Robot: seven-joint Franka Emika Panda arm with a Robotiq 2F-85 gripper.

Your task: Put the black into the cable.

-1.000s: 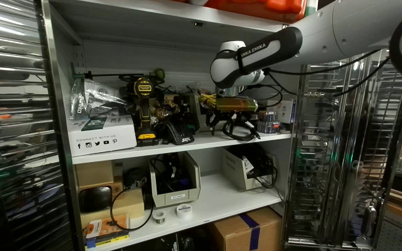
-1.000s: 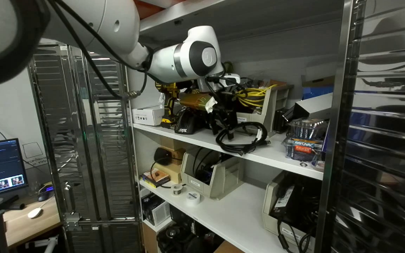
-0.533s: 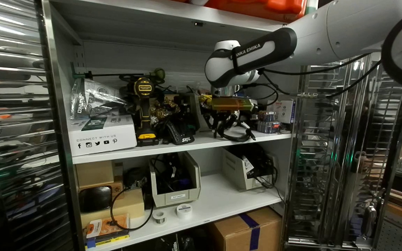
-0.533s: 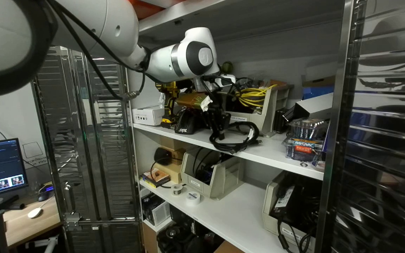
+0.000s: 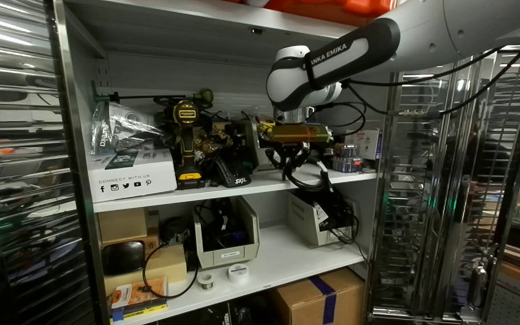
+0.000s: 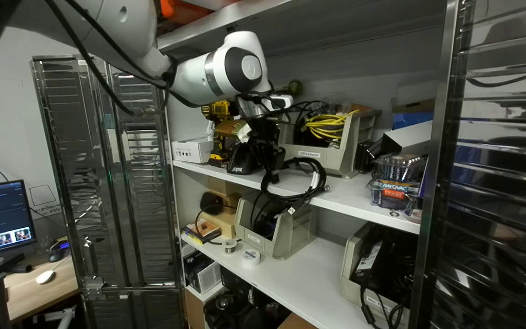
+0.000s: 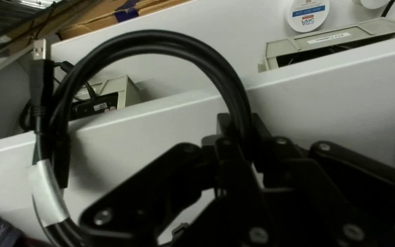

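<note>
My gripper (image 7: pixel 241 135) is shut on a coiled black cable (image 7: pixel 237 99) in the wrist view. The coil passes between the fingertips and arcs out over the front edge of the upper shelf. A silver USB plug (image 7: pixel 41 51) and a whitish label (image 7: pixel 46 192) show on the coil's far side. In both exterior views the gripper (image 5: pixel 285 169) points down in front of the shelf contents. The cable (image 6: pixel 286 199) hangs from it at the shelf edge, its plug end (image 6: pixel 291 210) dangling lower. The exact grip spot is dark.
A bin of yellow cable (image 6: pixel 306 153) stands behind the gripper. Below, a bin (image 5: pixel 228 257) and another with black adapters (image 5: pixel 298 216) sit on the lower shelf (image 5: pixel 282 257). The drill (image 5: pixel 188 135), SKIL battery piece (image 5: pixel 233 174) and battery packs (image 6: pixel 393 189) flank the upper shelf.
The fingers have come together on the cable. The gripper and coil have shifted outward from the shelf, and the cable's plug end now hangs past the front edge.
</note>
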